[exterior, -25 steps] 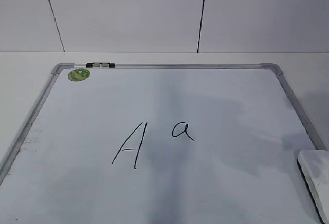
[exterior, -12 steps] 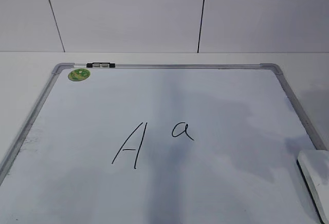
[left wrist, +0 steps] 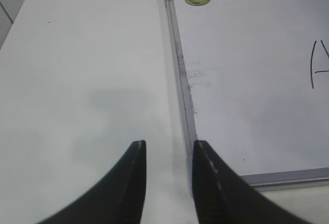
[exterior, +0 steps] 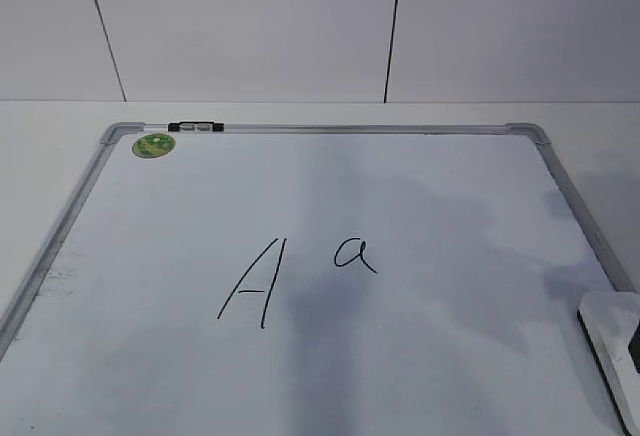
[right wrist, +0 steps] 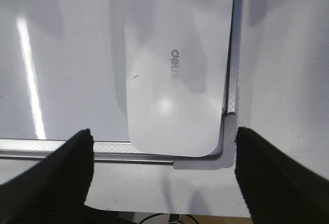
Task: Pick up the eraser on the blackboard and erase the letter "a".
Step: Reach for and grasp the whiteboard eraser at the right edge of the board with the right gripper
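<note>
The blackboard [exterior: 420,186] is a white board in a silver frame, lying flat. The small letter "a" [exterior: 355,254] is written right of a taller "A" [exterior: 252,284]. The white eraser [exterior: 608,336] lies in the board's near right corner. It also shows in the right wrist view [right wrist: 177,75], with grey lettering on top. My right gripper [right wrist: 163,132] is open wide above the eraser's near end, one finger on each side and not touching. Only its dark tip [exterior: 635,348] shows at the exterior view's right edge. My left gripper [left wrist: 168,144] is open and empty over the table, by the board's left frame [left wrist: 180,80].
A round green sticker [exterior: 154,144] sits in the far left corner, and a black-and-silver clip [exterior: 196,127] sits on the far frame. White table lies left of the board [left wrist: 77,80]. The table's front edge is just in front of the near frame [right wrist: 154,203].
A dark tip of my right gripper has come into the exterior view at the right edge, over the eraser. The shadows on the board have shifted. The eraser and letters have not moved.
</note>
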Robot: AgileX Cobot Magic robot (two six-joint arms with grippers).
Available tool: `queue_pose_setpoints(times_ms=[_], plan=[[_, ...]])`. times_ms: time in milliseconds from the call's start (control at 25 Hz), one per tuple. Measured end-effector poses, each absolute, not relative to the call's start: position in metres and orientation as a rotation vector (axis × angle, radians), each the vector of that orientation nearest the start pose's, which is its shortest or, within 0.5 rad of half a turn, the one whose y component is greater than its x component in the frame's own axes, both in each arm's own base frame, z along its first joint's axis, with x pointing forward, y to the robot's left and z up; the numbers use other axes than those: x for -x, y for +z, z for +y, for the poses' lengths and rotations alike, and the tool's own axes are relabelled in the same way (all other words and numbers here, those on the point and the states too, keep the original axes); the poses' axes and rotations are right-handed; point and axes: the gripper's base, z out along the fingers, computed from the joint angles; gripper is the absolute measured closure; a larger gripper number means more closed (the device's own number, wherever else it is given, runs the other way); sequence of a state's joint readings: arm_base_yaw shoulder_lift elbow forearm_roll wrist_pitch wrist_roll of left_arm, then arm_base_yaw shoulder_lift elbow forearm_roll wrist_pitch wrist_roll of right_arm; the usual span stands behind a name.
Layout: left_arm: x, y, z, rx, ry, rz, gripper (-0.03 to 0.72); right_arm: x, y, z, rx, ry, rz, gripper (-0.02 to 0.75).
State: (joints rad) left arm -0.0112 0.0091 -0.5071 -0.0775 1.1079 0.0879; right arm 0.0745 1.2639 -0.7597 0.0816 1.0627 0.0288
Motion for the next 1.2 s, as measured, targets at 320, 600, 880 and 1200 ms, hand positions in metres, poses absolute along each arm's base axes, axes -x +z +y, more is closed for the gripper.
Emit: queue_pose_setpoints(times_ms=[320, 600, 880, 1200], plan=[[0.007, 0.276, -0.006, -0.109, -0.047, 2.088, 0.454, -0.207, 0.219, 0.022, 0.012, 0.119, 3.082, 0.059], [0.007, 0.276, -0.006, -0.109, -0.047, 2.088, 0.454, -0.214, 0.209, 0.022, 0.008, 0.116, 3.099, 0.059], [0.007, 0.276, -0.006, -0.109, -0.047, 2.088, 0.454, -0.219, 0.204, 0.022, -0.010, 0.104, 3.109, 0.061], [0.007, 0.276, -0.006, -0.109, -0.047, 2.088, 0.454, -0.225, 0.196, 0.022, -0.030, 0.086, 3.124, 0.062]])
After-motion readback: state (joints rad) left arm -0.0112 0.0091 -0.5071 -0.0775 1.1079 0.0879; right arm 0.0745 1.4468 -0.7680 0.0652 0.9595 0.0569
